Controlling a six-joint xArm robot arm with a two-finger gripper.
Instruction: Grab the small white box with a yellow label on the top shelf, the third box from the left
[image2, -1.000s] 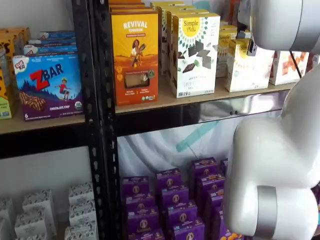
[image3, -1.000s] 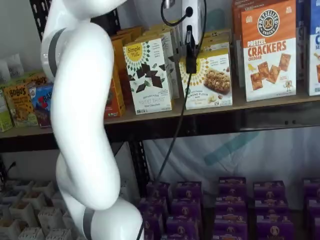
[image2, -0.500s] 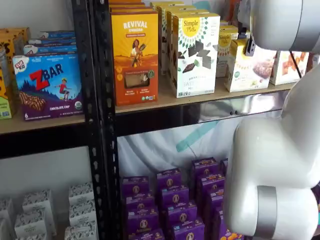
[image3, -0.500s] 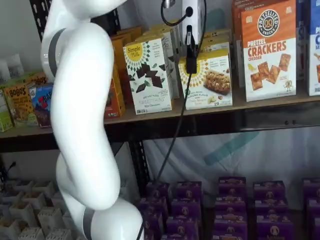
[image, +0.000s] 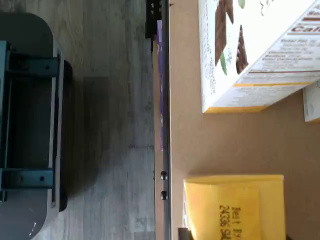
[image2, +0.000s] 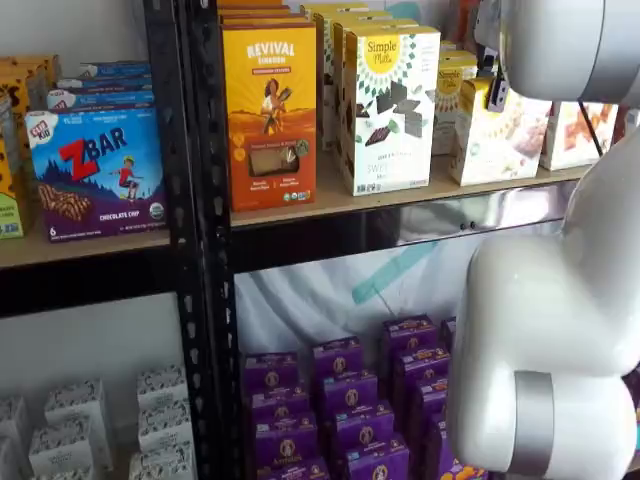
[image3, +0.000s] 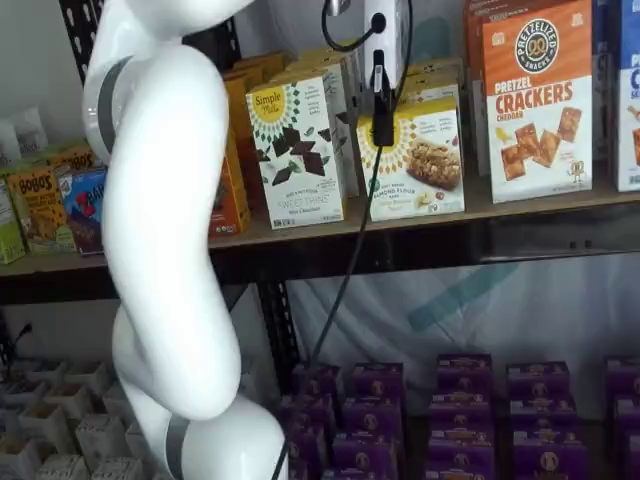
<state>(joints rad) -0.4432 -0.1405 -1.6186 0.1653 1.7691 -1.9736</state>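
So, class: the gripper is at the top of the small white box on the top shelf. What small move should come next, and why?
Probably lift slightly and draw it outward. The gripper looks shut on the small white box, which tilts on the top shelf beside the taller box.

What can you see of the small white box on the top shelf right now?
The small white box is a short cream carton, apparently cardboard, with a yellow sunburst logo and a biscuit picture on its front. It stands on the top shelf, right of the taller white box with dark squares and left of the pretzel cracker box. It looks slightly tilted. One black finger of the gripper sits at its upper left edge; the grip itself is not clearly visible.
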